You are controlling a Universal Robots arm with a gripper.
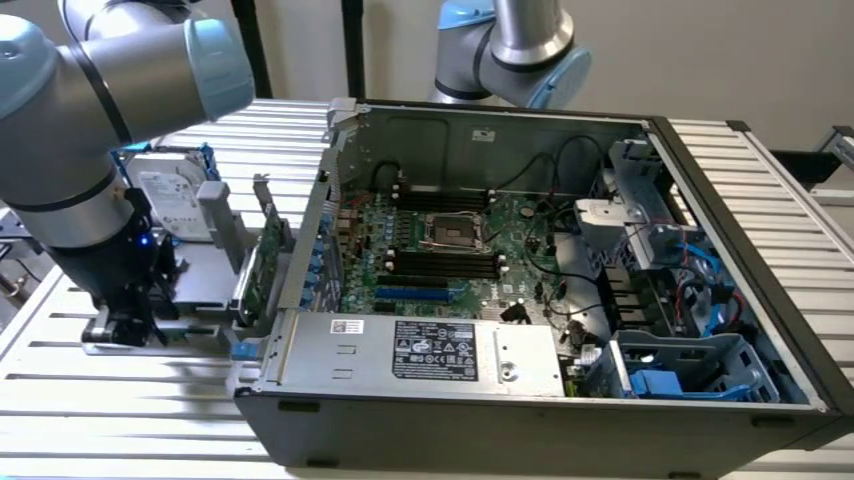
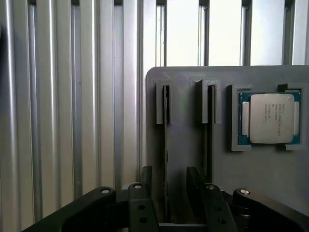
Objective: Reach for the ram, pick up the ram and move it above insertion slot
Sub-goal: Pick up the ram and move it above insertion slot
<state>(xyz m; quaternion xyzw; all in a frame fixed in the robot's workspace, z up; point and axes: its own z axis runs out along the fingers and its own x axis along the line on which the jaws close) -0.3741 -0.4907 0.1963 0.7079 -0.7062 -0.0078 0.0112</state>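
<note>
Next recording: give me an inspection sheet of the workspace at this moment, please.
surface: ribbed aluminium table, bearing an open grey computer case.
job's things: thin ram stick standing edge-on in a grey slotted plastic holder; black memory slots on the green motherboard.
clutter: silver hard drive, green expansion card, square silver processor chip.
grippers: black hand open, fingers either side of the stick, not closed on it.
cables: black and blue wires inside the case.
surroundings: second grey-blue robot arm beyond the case.
</note>
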